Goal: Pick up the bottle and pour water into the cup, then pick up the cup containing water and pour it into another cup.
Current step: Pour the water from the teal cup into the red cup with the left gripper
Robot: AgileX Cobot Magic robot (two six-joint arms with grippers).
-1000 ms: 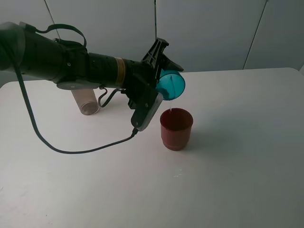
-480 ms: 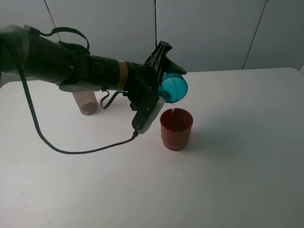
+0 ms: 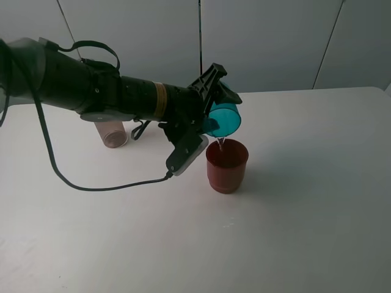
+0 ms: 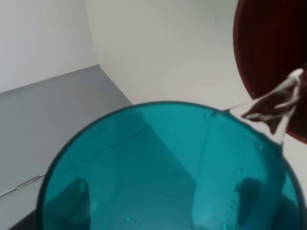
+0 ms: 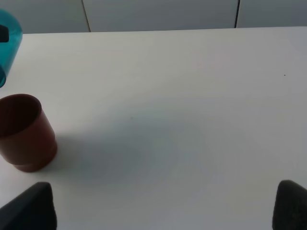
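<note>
- At the centre of the exterior high frame, the teal cup (image 3: 222,119) is held by the left gripper (image 3: 215,96), tipped far over with its mouth turned down.
- The left gripper's fingers are pinched onto the teal cup; in the left wrist view two dark finger shapes are seen through the cup (image 4: 168,167) wall on opposite sides.
- A thin stream of water (image 3: 220,144) is seen falling from the cup's lip into the dark red cup (image 3: 226,165), which stands upright on the white table (image 3: 305,201) just below and slightly right of the teal cup.
- In the left wrist view, the water (image 4: 273,103) is seen running off the rim towards the red cup (image 4: 271,57) at the upper right of that frame.
- At the left of the exterior high frame, the bottle (image 3: 111,132) stands on the table behind the left arm, only its lower part visible, well apart from both cups.
- In the right wrist view, the right gripper (image 5: 160,211) is shown with two dark fingertips (image 5: 29,207) spread wide at the lower corners, nothing between them; the red cup (image 5: 25,132) is at the left edge.
</note>
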